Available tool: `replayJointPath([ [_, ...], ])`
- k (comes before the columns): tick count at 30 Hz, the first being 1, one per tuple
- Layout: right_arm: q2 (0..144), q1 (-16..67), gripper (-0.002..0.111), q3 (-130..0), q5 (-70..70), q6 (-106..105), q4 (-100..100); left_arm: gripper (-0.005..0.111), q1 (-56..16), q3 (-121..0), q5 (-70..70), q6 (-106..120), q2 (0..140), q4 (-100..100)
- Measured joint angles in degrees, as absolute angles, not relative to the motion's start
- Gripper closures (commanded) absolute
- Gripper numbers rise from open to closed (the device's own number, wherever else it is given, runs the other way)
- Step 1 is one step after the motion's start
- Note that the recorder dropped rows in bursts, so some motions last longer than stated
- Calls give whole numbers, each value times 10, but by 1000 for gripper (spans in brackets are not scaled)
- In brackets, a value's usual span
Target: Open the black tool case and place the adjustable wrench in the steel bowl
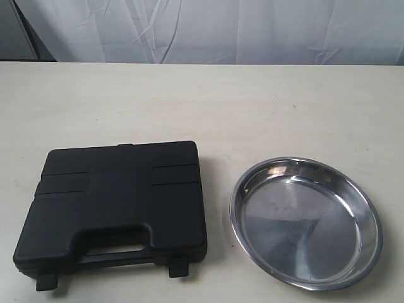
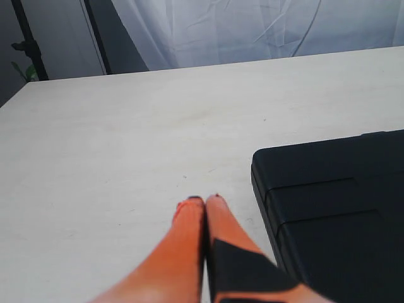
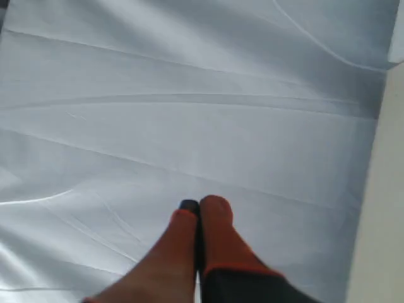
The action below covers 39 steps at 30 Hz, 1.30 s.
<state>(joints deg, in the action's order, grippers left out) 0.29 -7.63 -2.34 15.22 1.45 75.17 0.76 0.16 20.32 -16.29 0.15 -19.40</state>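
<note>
The black tool case (image 1: 117,205) lies closed on the table at the front left, its cut-out handle and two latches facing the front edge. The adjustable wrench is hidden. The steel bowl (image 1: 306,221) sits to the case's right with nothing in it. Neither arm shows in the exterior view. In the left wrist view my left gripper (image 2: 204,201) is shut, its orange fingers pressed together above bare table beside the case (image 2: 334,208). My right gripper (image 3: 199,205) is shut too, with nothing in it, and faces only white cloth.
The pale table (image 1: 202,107) runs back to a white cloth backdrop (image 1: 208,28). A dark stand (image 2: 28,44) rises behind the table's far corner in the left wrist view. A strip of table edge (image 3: 382,208) shows beside the cloth in the right wrist view.
</note>
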Motion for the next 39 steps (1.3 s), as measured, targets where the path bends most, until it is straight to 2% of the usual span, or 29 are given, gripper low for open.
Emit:
replayJointPath([
  [3, 3, -76, 109, -71, 146, 34, 685, 107, 8, 2, 203, -163, 1, -194],
  [7, 42, -76, 109, -164, 95, 41, 429, 107, 8, 2, 202, -163, 1, -194],
  [11, 179, -73, 109, -298, -31, 26, 259, 107, 8, 2, 201, -163, 1, -194],
  [14, 321, -39, 109, -407, -171, -96, 254, 107, 8, 2, 201, -163, 1, -194],
  [18, 538, 52, 109, -552, -373, -359, 385, 107, 8, 2, 200, -163, 1, -194],
  [21, 685, 154, 109, -645, -468, -429, 425, 107, 8, 2, 200, -163, 1, -194],
  [27, 912, 376, 109, -764, -535, -337, 233, 107, 8, 2, 200, -163, 1, -194],
  [33, 1075, 527, 109, -832, -588, -247, 87, 107, 8, 2, 200, -163, 1, -194],
  [35, 1106, 556, 105, -846, -596, -243, 82, 107, 8, 2, 200, -163, 1, -194],
  [39, 1143, 597, 82, -866, -602, -239, 79, 107, 8, 2, 200, -163, 1, -194],
])
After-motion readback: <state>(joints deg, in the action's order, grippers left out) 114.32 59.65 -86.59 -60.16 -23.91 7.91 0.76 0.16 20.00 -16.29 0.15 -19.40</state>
